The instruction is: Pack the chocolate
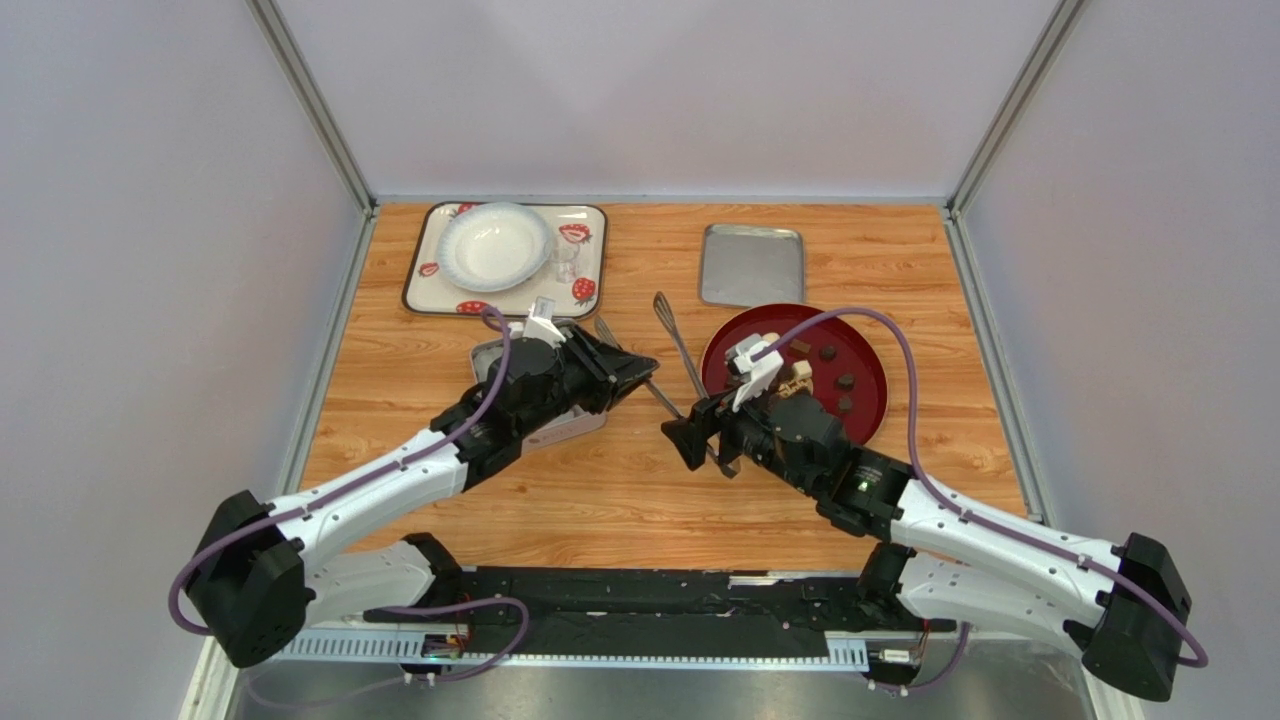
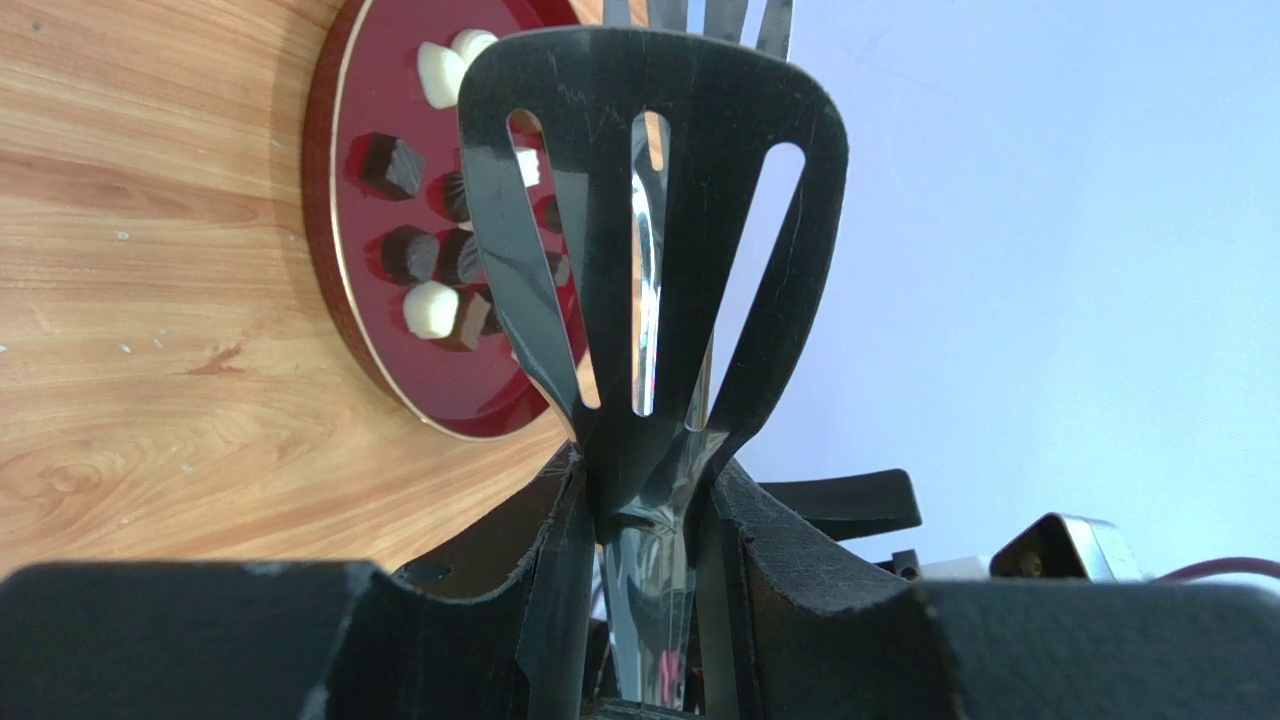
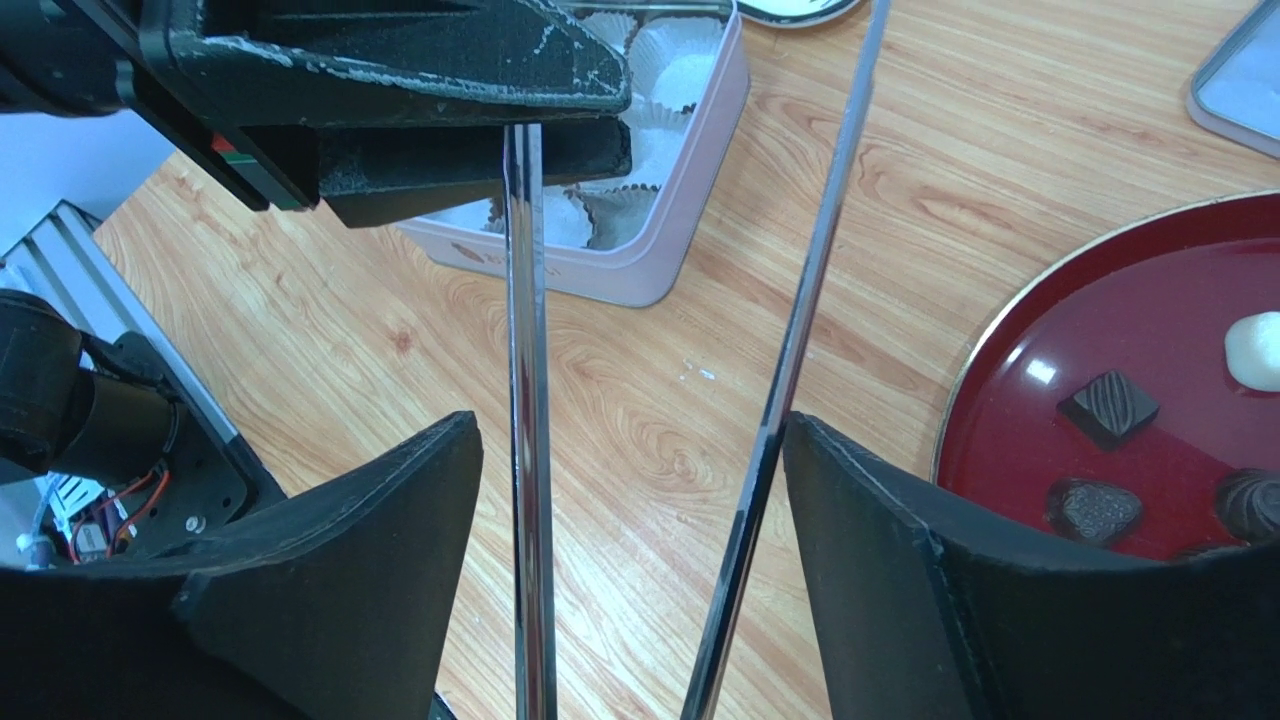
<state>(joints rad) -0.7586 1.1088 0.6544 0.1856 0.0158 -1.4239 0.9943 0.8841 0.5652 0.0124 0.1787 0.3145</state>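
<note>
The chocolate (image 1: 824, 375) lies as dark and cream pieces on a red plate (image 1: 864, 393). They also show in the left wrist view (image 2: 406, 255) and the right wrist view (image 3: 1109, 408). A pink tin (image 3: 676, 195) lined with white paper cups lies partly under my left arm (image 1: 490, 363). My left gripper (image 1: 639, 365) (image 2: 646, 480) is shut on metal tongs (image 1: 679, 353) at the neck of a slotted head (image 2: 646, 150). My right gripper (image 1: 694, 443) (image 3: 631, 435) is open, its fingers either side of both tong arms (image 3: 522, 375). The right arm touches the right finger.
A flat silver lid (image 1: 751, 263) lies behind the plate. A patterned tray (image 1: 433, 267) with a white bowl (image 1: 493, 245) stands at the back left. Walls enclose the table on three sides.
</note>
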